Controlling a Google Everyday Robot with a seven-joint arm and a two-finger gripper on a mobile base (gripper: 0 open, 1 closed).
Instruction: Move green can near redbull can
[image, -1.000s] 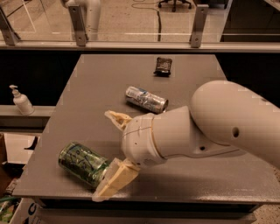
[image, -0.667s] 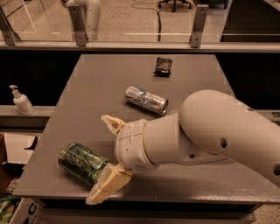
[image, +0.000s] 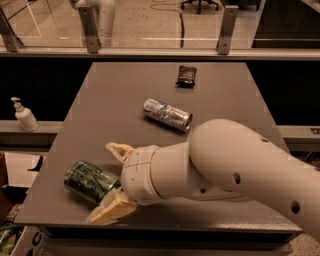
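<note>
Two fingers of my claw (image: 101, 183) stand open around the fat dark-green metal can (image: 86, 179), lying at seven o'clock on the grey worktop (image: 125, 90). One bump could roll it off the edge.

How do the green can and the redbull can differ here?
The green can is stout and dark green; the redbull can is slim, silver with blue patches. The green can lies at the front edge of the table, the redbull can mid-table. The open hand straddles the green can's end; the redbull can lies clear of it. Both lie on their sides.
</note>
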